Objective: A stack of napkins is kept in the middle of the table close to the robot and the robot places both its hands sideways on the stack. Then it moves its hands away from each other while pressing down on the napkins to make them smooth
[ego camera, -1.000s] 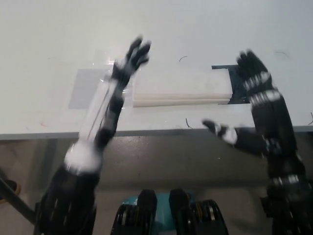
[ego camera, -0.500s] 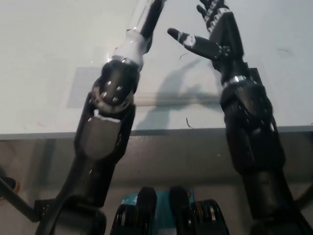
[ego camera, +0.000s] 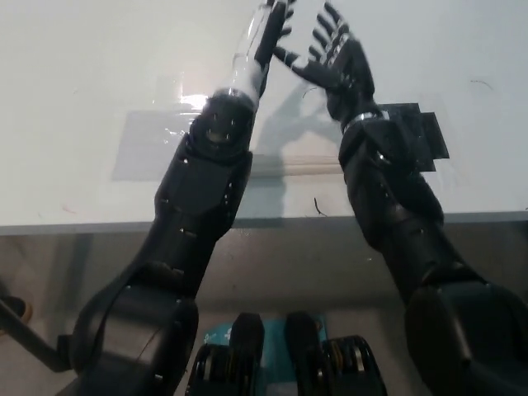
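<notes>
The white napkin stack (ego camera: 301, 162) lies near the table's front edge, mostly hidden by my two forearms; only a strip shows between them. My left hand (ego camera: 275, 23) is stretched far forward, past the stack's far side, open with fingers spread. My black right hand (ego camera: 332, 56) is right beside it, also open with fingers spread, palm turned toward the left hand. The two hands are close together and hold nothing. Their shadow falls on the table and stack below them.
A black patch (ego camera: 422, 136) lies on the white table (ego camera: 74, 74) just right of the stack. A grey taped rectangle (ego camera: 147, 147) lies to its left. The table's front edge (ego camera: 66, 224) runs across the picture's middle.
A second ago the hands were higher at the stack's two ends. Both arms have since stretched forward and inward, bringing the hands close together beyond the stack.
</notes>
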Available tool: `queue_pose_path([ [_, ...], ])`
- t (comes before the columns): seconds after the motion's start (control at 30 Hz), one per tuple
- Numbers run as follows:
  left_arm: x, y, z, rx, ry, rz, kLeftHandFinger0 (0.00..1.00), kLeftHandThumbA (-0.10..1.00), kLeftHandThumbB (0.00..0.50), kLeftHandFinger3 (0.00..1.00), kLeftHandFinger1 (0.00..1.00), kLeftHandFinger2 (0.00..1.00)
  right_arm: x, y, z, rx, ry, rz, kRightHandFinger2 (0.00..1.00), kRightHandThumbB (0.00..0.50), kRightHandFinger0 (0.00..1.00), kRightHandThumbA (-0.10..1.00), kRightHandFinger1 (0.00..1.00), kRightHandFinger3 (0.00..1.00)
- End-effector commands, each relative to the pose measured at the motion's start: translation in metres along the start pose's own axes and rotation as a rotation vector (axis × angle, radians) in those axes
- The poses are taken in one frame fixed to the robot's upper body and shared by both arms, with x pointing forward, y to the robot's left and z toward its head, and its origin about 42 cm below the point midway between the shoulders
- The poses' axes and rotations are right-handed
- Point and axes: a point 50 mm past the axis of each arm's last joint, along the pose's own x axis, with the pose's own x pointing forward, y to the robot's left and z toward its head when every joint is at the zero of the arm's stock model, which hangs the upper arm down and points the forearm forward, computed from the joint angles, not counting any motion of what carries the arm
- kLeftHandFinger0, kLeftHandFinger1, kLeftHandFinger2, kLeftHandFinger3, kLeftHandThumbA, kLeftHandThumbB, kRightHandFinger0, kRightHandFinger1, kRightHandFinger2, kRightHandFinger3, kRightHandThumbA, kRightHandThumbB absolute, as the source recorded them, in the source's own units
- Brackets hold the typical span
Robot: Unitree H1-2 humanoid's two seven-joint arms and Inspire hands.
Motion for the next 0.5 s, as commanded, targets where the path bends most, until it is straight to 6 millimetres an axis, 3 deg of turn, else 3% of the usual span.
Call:
queue_pose_path([
  [0.0,0.002,-0.004,0.004,-0.05,-0.063,0.032,1.0,1.0,0.259,1.0,1.0,1.0,0.01,0.011,0.022,0.137,-0.092,0.019,1.0,0.237,1.0,1.0,1.0,1.0],
  [0.13,0.0,0.003,-0.012,-0.074,-0.009,0.064,1.0,1.0,0.252,1.0,1.0,1.0,0.006,-0.004,0.009,0.223,-0.043,-0.014,1.0,0.249,1.0,1.0,1.0,1.0],
  [0.23,-0.004,0.008,-0.027,-0.093,0.025,0.072,1.0,1.0,0.25,1.0,1.0,1.0,0.006,-0.013,0.003,0.371,0.007,-0.048,1.0,0.307,1.0,1.0,1.0,1.0],
  [0.37,-0.012,0.002,-0.046,-0.096,0.065,0.064,1.0,1.0,0.258,1.0,1.0,1.0,0.0,-0.02,-0.01,0.442,0.054,-0.056,1.0,0.308,1.0,1.0,1.0,1.0],
  [0.4,-0.015,-0.001,-0.052,-0.107,0.092,0.06,1.0,1.0,0.28,1.0,1.0,1.0,-0.003,-0.022,-0.017,0.468,0.073,-0.06,1.0,0.323,1.0,1.0,1.0,1.0],
  [0.47,-0.022,-0.006,-0.065,-0.084,0.123,0.061,1.0,1.0,0.27,1.0,1.0,1.0,-0.008,-0.025,-0.029,0.509,0.111,-0.074,1.0,0.338,1.0,1.0,1.0,1.0],
])
